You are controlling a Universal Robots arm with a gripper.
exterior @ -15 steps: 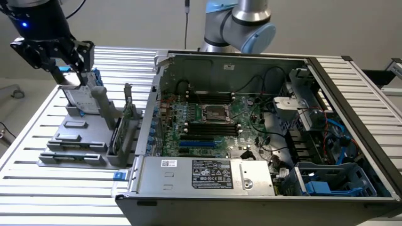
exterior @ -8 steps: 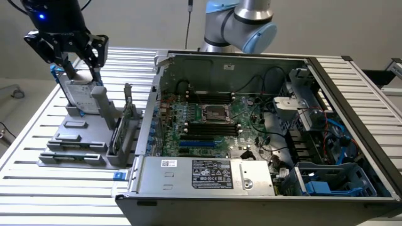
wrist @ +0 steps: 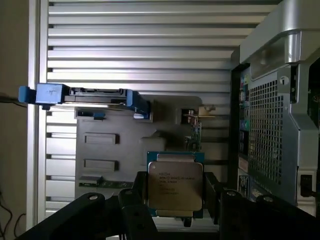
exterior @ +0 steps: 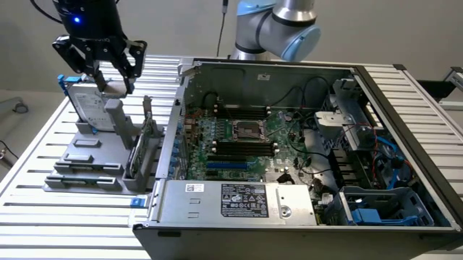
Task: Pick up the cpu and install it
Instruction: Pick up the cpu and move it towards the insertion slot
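The cpu (wrist: 175, 185), a small flat square chip with a silvery-grey printed top and a green edge, sits between my gripper's (wrist: 175, 202) black fingers (wrist: 141, 197), with the parts holder far behind it. In the exterior view my gripper (exterior: 112, 86) hangs at the far left over the grey parts holder (exterior: 87, 162), in front of the upright hard drive (exterior: 90, 105). The jaws are shut on the chip's two sides. The motherboard's empty processor socket (exterior: 250, 130) lies inside the open computer case (exterior: 405, 114), well to the exterior view's right of the gripper.
The hard drive with blue bracket (wrist: 85, 95) stands on the holder beside an upright card (exterior: 148, 135). Black memory slots (exterior: 242, 149) flank the socket. The case's left wall (exterior: 177, 119) rises between holder and motherboard. A power supply (exterior: 239, 200) lies at the front and a blue drive cage (exterior: 380, 208) at the front right.
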